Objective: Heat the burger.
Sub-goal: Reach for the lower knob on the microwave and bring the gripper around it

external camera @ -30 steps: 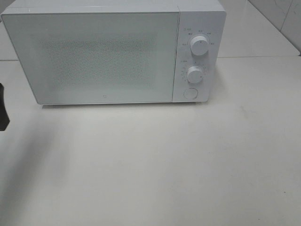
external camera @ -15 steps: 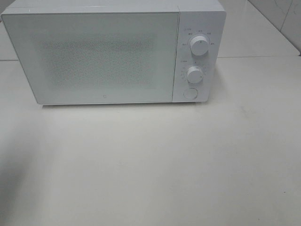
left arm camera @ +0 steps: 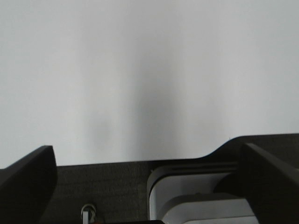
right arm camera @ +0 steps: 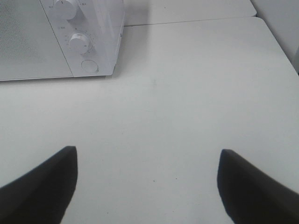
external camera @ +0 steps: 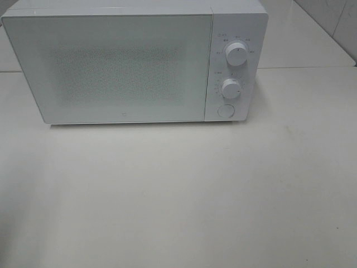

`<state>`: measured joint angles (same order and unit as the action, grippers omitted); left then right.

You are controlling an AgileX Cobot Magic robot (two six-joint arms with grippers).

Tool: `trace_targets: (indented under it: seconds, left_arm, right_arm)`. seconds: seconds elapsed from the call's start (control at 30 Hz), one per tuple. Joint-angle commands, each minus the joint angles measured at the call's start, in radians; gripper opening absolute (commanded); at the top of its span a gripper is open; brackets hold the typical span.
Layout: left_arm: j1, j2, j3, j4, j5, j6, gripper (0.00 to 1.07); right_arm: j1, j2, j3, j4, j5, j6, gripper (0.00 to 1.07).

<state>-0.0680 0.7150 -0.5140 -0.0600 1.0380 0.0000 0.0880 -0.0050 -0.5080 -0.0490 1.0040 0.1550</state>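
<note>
The burger is out of view in every frame. A white microwave (external camera: 122, 67) stands at the back of the table with its door shut; its frosted window shows nothing inside. It also appears in the right wrist view as the microwave (right arm camera: 60, 37). My right gripper (right arm camera: 147, 150) hovers open over bare table in front and to the right of the microwave, with nothing between its fingers. My left gripper (left arm camera: 147, 148) is open and empty too, facing a plain white surface. Neither arm shows in the exterior view.
The microwave's right panel carries two knobs (external camera: 236, 54) (external camera: 231, 88) and a round button (external camera: 225, 110). The white table (external camera: 178, 195) stretches in front. In the left wrist view, a dark textured surface (left arm camera: 112, 186) and a white rounded part (left arm camera: 196, 196) lie below the gripper.
A dark piece of the left arm at the left edge of the exterior view has moved out of the picture. The microwave has stayed as it was.
</note>
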Motion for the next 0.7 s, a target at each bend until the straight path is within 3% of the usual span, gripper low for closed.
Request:
trace_targets:
  seconds: [0.03, 0.27, 0.33, 0.57, 0.7]
  left_arm:
    - [0.003, -0.114, 0.008, 0.017, 0.001, 0.0, 1.0]
    - [0.003, -0.296, 0.008, 0.016, 0.0, 0.0, 1.0]
    - [0.003, -0.412, 0.008, -0.014, -0.002, 0.0, 1.0]
    - [0.009, -0.542, 0.008, -0.036, -0.005, 0.0, 1.0]
    - [0.077, -0.654, 0.008, -0.036, -0.005, 0.0, 1.0]
  right_arm:
    - [-0.005, -0.025, 0.004, 0.005, 0.0, -0.005, 0.76]
    - [-0.005, -0.025, 0.004, 0.005, 0.0, -0.005, 0.76]
    - [-0.005, -0.025, 0.004, 0.005, 0.0, -0.005, 0.76]
    - [-0.005, -0.025, 0.004, 0.005, 0.0, -0.005, 0.76]
    - [-0.005, -0.025, 0.004, 0.005, 0.0, -0.005, 0.76]
